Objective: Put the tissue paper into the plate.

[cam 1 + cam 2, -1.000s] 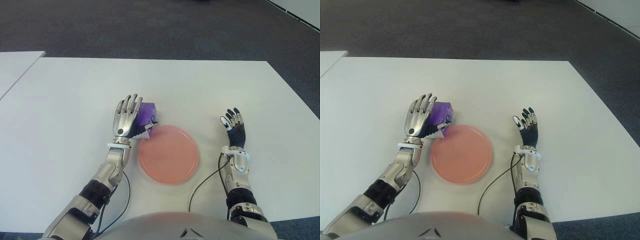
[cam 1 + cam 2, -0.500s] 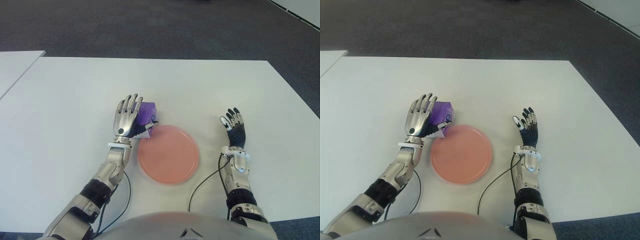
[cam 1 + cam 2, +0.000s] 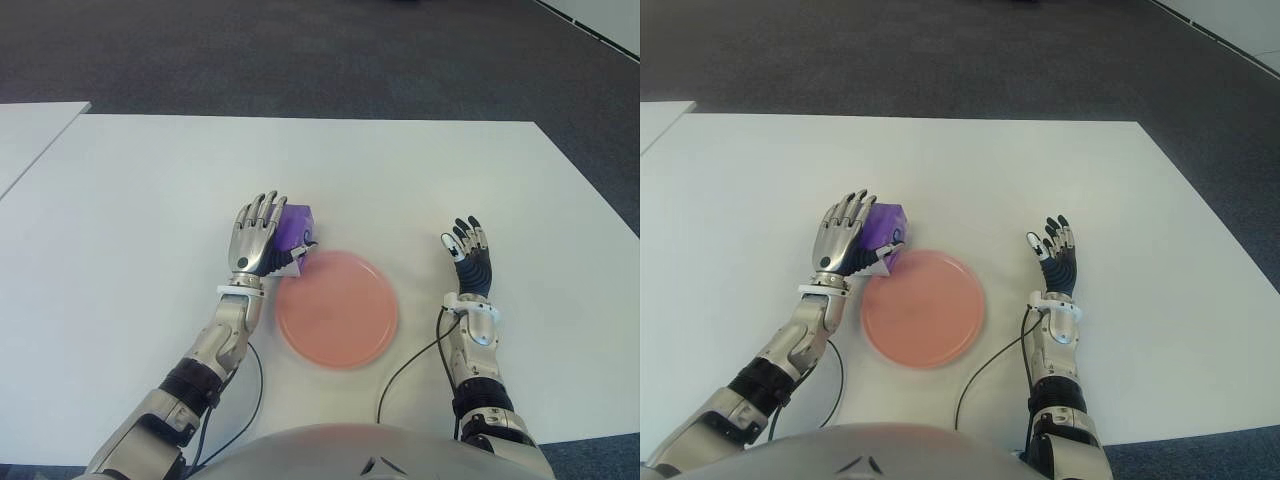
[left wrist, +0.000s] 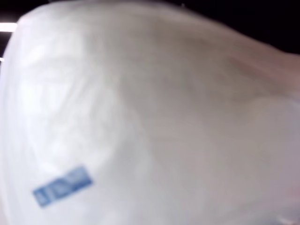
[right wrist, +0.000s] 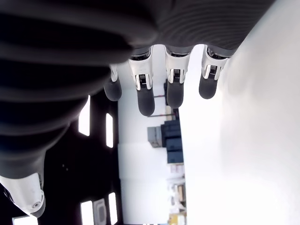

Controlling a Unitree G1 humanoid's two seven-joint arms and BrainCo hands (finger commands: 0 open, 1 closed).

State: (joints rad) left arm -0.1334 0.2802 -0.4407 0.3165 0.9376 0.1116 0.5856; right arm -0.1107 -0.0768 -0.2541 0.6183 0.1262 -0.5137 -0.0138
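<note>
Left eye view: the left hand (image 3: 255, 238) is laid against the purple tissue paper pack (image 3: 296, 226), fingers extended along its near side and the thumb tucked at its front; a closed clamp cannot be confirmed. The placement is judged a preparation for grasping. The pack is found at the fingertips' inner side, touching the hand, just beyond the rim of the pink plate (image 3: 336, 310), not in it. The right hand (image 3: 467, 258), fingers spread and empty, is noted right of the plate.

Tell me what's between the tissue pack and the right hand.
In the left eye view, the pink plate lies partly between the purple tissue pack, at the left hand, and the open right hand; otherwise bare white table.
</note>
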